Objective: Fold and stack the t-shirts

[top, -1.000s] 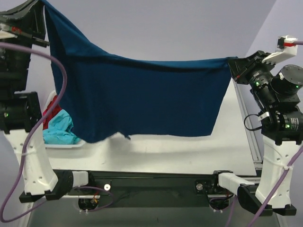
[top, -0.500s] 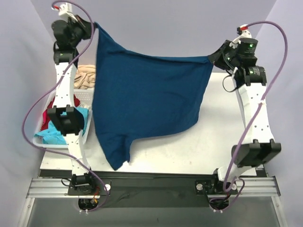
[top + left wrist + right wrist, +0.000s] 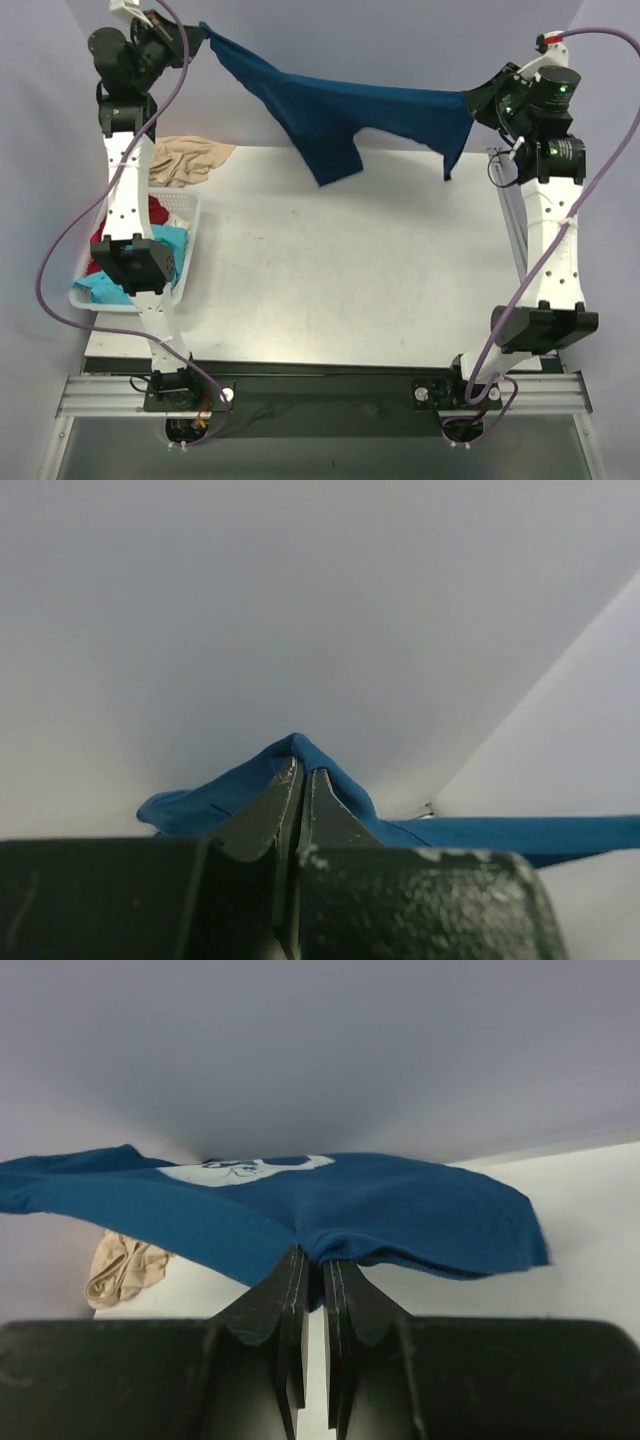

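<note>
A navy blue t-shirt (image 3: 340, 110) hangs stretched in the air above the table's far edge, held at both ends. My left gripper (image 3: 200, 35) is shut on its left corner at the far left; cloth (image 3: 345, 790) wraps over the tips of that gripper (image 3: 300, 772). My right gripper (image 3: 470, 100) is shut on the right corner; in the right wrist view the shirt (image 3: 400, 1210) spreads past the gripper (image 3: 313, 1260), with part of a pale print (image 3: 240, 1169) showing. Red (image 3: 155, 212) and turquoise (image 3: 170, 240) t-shirts lie in the basket.
A white basket (image 3: 190, 255) sits at the table's left edge under the left arm. A beige crumpled cloth (image 3: 190, 160) lies at the far left of the table (image 3: 330, 270). A metal rail runs along the table's right side.
Both arms have swung away toward the far edge and the shirt has been flung out with them; it hung down as a broad sheet before and now trails high and narrow.
</note>
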Robot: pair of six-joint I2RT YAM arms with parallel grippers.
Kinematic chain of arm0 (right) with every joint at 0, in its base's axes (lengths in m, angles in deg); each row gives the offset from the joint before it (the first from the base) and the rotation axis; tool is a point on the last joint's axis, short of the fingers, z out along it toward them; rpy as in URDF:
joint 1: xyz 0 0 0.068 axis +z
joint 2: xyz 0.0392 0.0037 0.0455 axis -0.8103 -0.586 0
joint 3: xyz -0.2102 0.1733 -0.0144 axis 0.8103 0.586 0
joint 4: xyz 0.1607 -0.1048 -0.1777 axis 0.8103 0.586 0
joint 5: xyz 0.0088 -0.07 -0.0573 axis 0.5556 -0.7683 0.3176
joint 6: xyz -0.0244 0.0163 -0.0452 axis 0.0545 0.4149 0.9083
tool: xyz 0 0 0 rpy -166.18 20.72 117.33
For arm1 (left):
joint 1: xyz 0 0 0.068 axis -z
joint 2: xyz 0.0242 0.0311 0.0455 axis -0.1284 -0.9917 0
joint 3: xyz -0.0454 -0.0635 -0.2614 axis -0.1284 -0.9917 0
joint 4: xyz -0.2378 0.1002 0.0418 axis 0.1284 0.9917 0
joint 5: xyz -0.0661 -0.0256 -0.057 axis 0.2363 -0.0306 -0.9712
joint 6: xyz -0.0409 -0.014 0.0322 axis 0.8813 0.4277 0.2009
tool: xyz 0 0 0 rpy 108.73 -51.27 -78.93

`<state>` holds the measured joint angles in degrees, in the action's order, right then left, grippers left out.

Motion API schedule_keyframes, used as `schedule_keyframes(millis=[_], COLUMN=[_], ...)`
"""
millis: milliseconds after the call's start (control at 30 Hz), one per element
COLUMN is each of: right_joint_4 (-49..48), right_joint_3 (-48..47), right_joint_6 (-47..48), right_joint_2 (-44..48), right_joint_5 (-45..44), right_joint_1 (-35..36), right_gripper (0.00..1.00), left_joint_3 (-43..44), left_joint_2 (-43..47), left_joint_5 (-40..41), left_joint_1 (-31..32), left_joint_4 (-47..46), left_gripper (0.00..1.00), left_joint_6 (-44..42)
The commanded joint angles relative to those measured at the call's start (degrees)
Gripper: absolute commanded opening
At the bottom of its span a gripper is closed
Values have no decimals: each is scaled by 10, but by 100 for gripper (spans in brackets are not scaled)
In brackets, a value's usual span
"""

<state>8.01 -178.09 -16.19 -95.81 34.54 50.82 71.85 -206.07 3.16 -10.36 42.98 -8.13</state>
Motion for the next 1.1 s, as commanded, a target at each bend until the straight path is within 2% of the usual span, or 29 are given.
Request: schedule_keyframes(millis=[0,67,100,133,200,233,267,300,333,367,400,433,500,567,700,767,867,1067], right_joint_4=[-39,-44,-48,-46,-41,-38,-32,-15,0,20,61,83,129,142,199,217,248,273], right_joint_3=[76,136,175,242,314,378,403,424,457,465,472,475,487,504,497,492,487,494], right_joint_6=[24,22,20,14,7,-4,-11,-15,-20,-25,-27,-28,-41,-56,-71,-74,-86,-97], right_joint_2=[79,105,127,135,149,151,149,141,134,112,97,83,49,32,-17,-43,-57,-65], right_joint_5=[-4,-4,-4,-7,-1,4,17,24,25,21,24,25,24,19,-12,-32,-66,-100], right_joint_1=[-3,-4,-3,-4,-4,-3,-3,-1,0,1,1,3,3,3,3,3,1,0], right_gripper=[0,0,0,0,0,0,0,0,0,0,0,0,0,0,0,0,0,0], left_joint_3=[-56,-111,-184,-226,-321,-413,-470,-519,-620,-664,-704,-782,-840,-904,-943,-941,-926,-934], left_joint_2=[132,189,211,233,297,315,348,363,389,401,414,436,461,503,565,569,565,580], left_joint_5=[-45,-60,-58,-56,-26,-12,5,25,33,49,93,119,189,208,280,285,344,356], left_joint_1=[9,24,25,55,76,85,100,105,112,131,141,155,176,184,196,199,215,222], left_joint_4=[-36,6,23,53,88,118,129,140,154,163,178,200,226,251,299,336,397,424], left_gripper=[0,0,0,0,0,0,0,0,0,0,0,0,0,0,0,0,0,0], left_joint_6=[-56,-89,-107,-145,-183,-216,-222,-221,-213,-208,-200,-192,-154,-129,-80,-76,-65,-65])
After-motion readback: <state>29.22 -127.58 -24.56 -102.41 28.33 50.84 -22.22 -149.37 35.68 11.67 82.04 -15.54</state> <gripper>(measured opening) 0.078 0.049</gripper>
